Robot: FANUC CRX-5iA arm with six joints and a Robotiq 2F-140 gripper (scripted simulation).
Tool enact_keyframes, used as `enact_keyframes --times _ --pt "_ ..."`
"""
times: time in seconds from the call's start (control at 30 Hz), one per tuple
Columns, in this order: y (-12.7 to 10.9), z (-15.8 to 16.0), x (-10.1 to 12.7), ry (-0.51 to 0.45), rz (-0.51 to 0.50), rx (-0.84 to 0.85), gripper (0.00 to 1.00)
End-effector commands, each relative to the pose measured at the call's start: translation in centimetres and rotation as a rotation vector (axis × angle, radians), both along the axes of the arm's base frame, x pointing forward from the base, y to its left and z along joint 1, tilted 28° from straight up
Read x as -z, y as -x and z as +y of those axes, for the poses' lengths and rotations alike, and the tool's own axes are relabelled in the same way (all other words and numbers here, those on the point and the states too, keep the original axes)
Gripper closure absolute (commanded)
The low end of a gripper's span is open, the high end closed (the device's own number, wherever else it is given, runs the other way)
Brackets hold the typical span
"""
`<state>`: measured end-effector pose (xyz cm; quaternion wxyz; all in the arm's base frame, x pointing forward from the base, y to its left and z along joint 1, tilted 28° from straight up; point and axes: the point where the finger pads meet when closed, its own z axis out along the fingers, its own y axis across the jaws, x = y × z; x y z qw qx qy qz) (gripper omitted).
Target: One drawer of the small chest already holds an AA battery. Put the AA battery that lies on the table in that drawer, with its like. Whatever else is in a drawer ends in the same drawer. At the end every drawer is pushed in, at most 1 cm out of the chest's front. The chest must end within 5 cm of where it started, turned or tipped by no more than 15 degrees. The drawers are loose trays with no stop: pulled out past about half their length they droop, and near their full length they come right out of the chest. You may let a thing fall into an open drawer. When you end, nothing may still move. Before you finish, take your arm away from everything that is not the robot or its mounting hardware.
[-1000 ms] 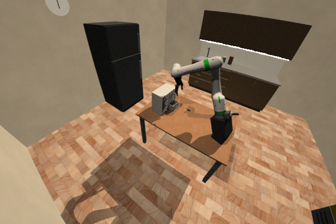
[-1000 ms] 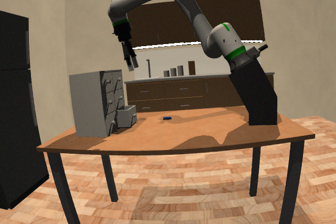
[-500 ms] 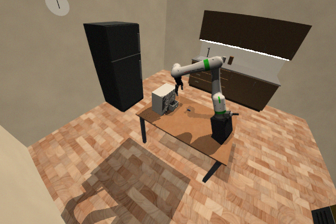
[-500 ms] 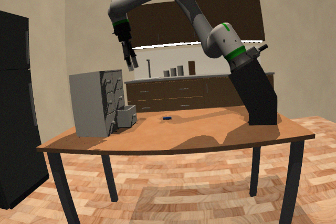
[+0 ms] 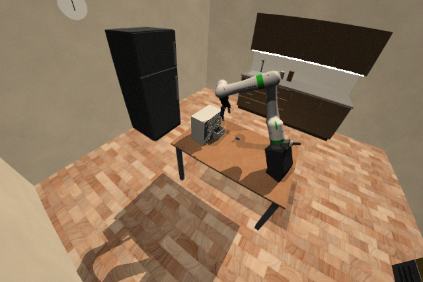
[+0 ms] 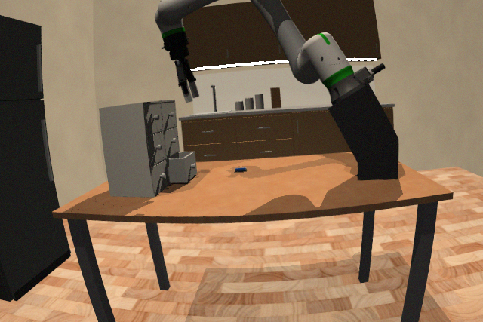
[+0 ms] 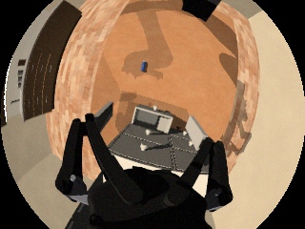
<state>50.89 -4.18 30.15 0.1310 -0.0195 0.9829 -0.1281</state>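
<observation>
Blue AA battery (image 6: 239, 169) on table (image 6: 272, 197), gripper (image 6: 190, 94) spread — empty

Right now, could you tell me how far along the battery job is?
Done: one lower grey drawer of the small grey chest stands pulled out. In hand: nothing; the open black tool hangs above the chest. Left: the small blue battery lies on the brown table; pick, drop in, close.

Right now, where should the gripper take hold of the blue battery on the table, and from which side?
Probably at its middle, from straight above: the battery lies flat on the table with free space around it. The open gripper should likely close across the short width, not along the length.
</observation>
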Motion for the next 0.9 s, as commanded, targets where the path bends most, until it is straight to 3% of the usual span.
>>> enact_keyframes --times 0.0,0.87 --pt "-0.01 0.01 -0.02 0.0 0.0 0.0 0.0" --pt "0.04 0.01 -0.04 0.004 0.002 -0.01 0.0"
